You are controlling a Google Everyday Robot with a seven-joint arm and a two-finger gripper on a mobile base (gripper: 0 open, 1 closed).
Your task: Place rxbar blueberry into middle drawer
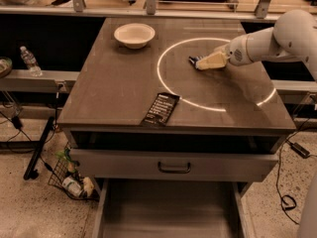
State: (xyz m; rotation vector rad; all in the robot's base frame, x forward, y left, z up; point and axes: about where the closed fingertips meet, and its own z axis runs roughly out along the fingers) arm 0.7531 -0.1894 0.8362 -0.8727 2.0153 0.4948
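Lying at fingers (203,63) (low over tabletop (119,86)): rxbar blueberry (194,60).

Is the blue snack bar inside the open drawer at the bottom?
No, the rxbar blueberry is up over the table, at the tip of the gripper, not down in the middle drawer.

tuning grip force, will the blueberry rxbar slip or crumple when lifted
Likely light: the rxbar blueberry looks small beside the tool at it, inside the light ring. Being a wrapped bar, it may crumple slightly. Flat on the smooth tabletop, it would likely slide, not roll.
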